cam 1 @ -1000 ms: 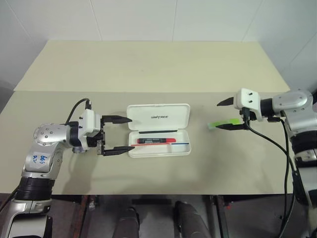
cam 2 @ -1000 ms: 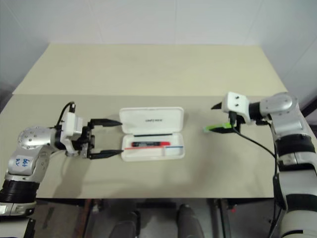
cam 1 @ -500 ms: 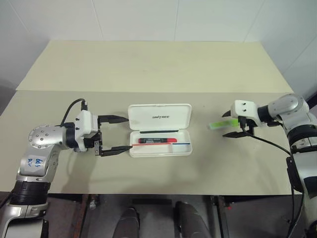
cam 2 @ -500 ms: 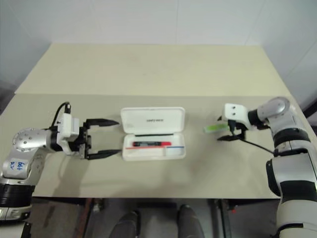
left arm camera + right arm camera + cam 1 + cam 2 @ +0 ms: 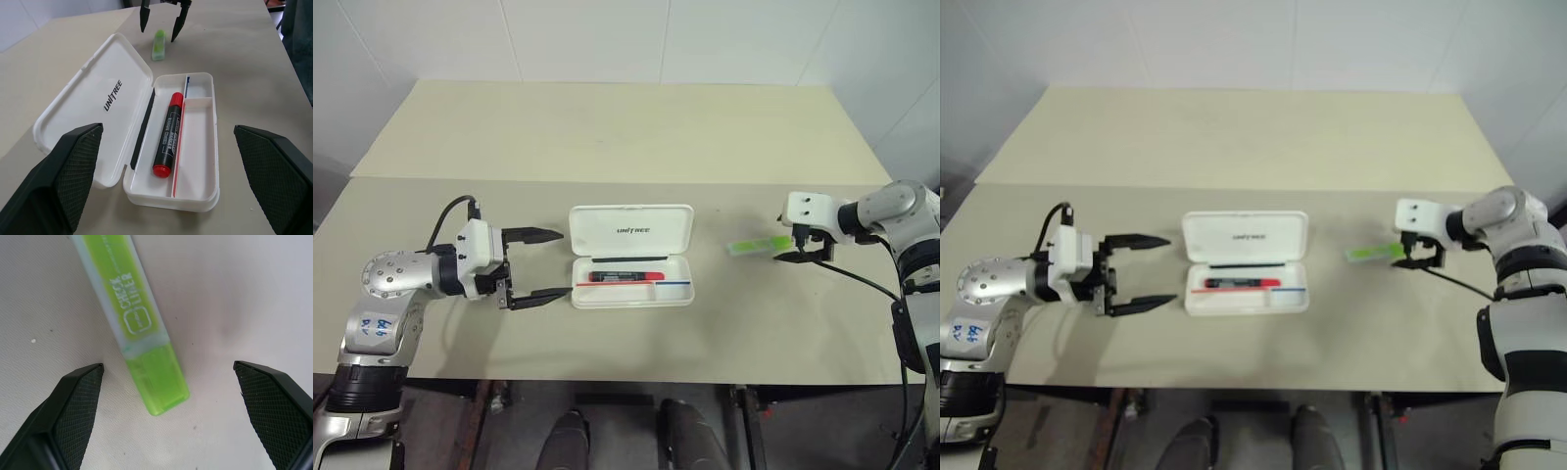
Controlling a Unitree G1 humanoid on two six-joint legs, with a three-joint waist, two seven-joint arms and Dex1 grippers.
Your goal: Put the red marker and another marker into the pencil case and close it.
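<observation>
Left gripper (image 5: 536, 266) beside the open pencil case (image 5: 630, 255), jaws wide, empty; red marker (image 5: 626, 277) already in the tray. Further right, green highlighter (image 5: 756, 245) flat on the worktop (image 5: 607, 137), long axis running left-right, near end between the wide, empty jaws of the right gripper (image 5: 795, 249), clearly the nearer arm.

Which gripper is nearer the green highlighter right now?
Right. The right gripper is open over the green highlighter's end, not gripping it. The left gripper sits open beside the pencil case, left side.
</observation>
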